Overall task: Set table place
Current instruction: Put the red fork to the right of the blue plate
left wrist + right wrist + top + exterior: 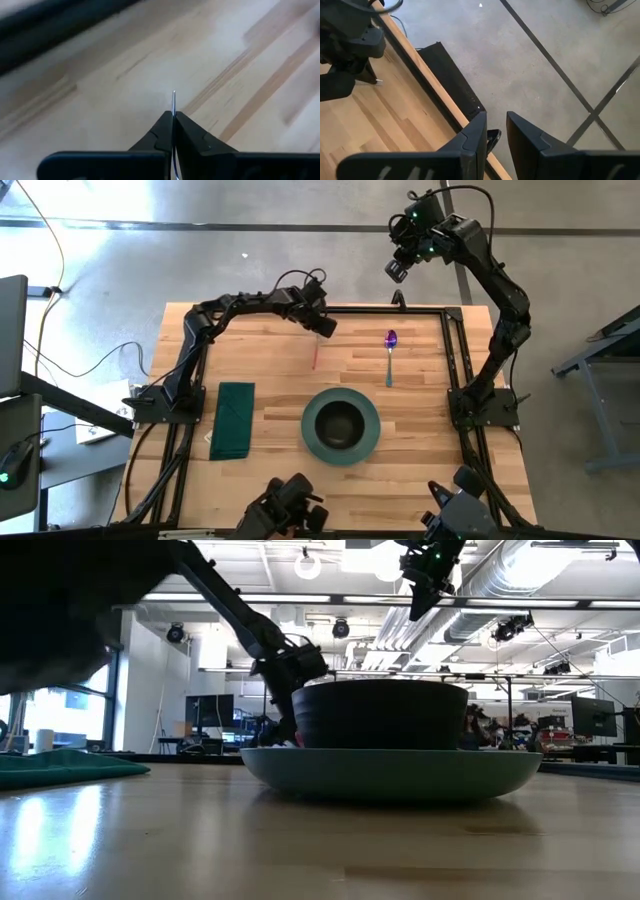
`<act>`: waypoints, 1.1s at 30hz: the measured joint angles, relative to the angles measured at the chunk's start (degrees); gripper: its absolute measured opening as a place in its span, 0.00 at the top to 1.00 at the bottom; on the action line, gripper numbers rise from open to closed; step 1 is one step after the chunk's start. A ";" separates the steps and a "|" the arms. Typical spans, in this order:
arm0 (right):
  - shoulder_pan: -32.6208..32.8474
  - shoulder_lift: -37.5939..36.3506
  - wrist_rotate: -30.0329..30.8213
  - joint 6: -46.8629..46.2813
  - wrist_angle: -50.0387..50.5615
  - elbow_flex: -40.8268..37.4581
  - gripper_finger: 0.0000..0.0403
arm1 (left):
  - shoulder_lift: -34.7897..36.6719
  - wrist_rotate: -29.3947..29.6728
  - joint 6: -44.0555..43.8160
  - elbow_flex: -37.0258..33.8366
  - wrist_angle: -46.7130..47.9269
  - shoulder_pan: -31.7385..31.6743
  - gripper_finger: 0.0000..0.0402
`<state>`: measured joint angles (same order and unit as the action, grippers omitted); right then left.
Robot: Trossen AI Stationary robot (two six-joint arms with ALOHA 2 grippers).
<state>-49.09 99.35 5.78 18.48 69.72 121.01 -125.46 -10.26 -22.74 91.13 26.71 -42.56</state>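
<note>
Nearest the lower edge of the high view we see the table [420, 395], its light wood planks filling the centre of the frame inside a thin black rail. Just below the middle sits a teal plate [372, 442] with a dark bowl [340, 421] resting in it; in the low view the same pair fills the centre, the bowl standing upright on the plate. To the left of the plate, well apart from it, a folded green napkin [231, 419] lies flat on the wood. Above and to the right of the plate lies a spoon [390, 352] with a purple bowl end, its handle pointing down the frame. Higher up, at centre left, the left gripper [322, 326] hangs low over the table's far portion, and a thin reddish utensil [315, 354] reaches down the frame from its tip. In the left wrist view we see its fingers [192, 136] pinched tight on the thin metal edge of that utensil, with bare wood just beyond — we cannot tell what kind of cutlery it is. Farthest off, at the upper right of the high view, the right gripper [397, 269] is raised beyond the table's far edge over the grey floor; the right wrist view shows its fingers [527, 132] a narrow gap apart, holding nothing.
</note>
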 joint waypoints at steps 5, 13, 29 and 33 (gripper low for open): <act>-0.43 0.00 -1.92 -0.17 2.15 0.00 0.84 | 1.73 0.86 0.78 2.15 0.41 1.06 1.00; -1.73 -0.09 -23.18 2.91 5.93 -0.39 0.96 | 7.78 4.63 4.11 5.77 2.67 3.22 1.00; 3.46 -19.59 -51.58 -25.67 -69.43 -62.25 0.99 | 28.17 12.35 11.01 8.03 6.22 6.43 1.00; 7.46 -18.11 -52.62 -38.55 -89.22 -70.16 0.98 | 30.25 12.91 11.90 8.03 6.27 7.85 1.00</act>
<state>-41.62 81.24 -46.84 -20.07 -19.49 50.85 -95.20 2.65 -10.84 99.15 32.97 -34.71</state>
